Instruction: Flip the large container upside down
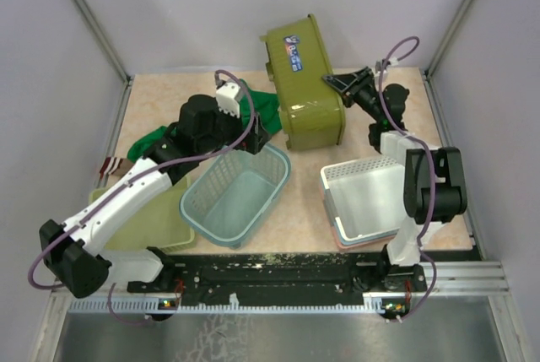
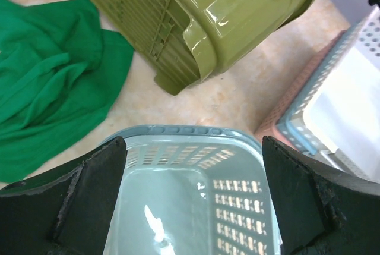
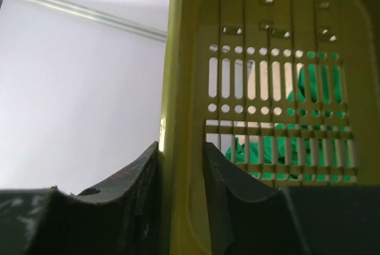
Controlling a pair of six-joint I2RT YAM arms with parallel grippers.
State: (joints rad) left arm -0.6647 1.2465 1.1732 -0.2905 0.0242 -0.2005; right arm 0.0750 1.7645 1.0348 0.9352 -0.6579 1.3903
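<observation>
The large container (image 1: 307, 83), a deep olive-green tub, lies tipped on its side at the back middle of the table, opening facing right. My right gripper (image 1: 335, 83) is partly open around its rim wall (image 3: 181, 148); the slotted bottom (image 3: 276, 88) shows through the opening in the right wrist view. My left gripper (image 1: 263, 132) is open and empty, hovering over the far end of the pale teal basket (image 2: 190, 189), left of the tub's lower corner (image 2: 196, 35).
A green cloth (image 1: 253, 109) lies left of the tub, under my left arm. The teal mesh basket (image 1: 236, 195) sits front centre. A shallow light-green tray (image 1: 143, 223) is front left. White stacked bins (image 1: 367, 197) sit front right.
</observation>
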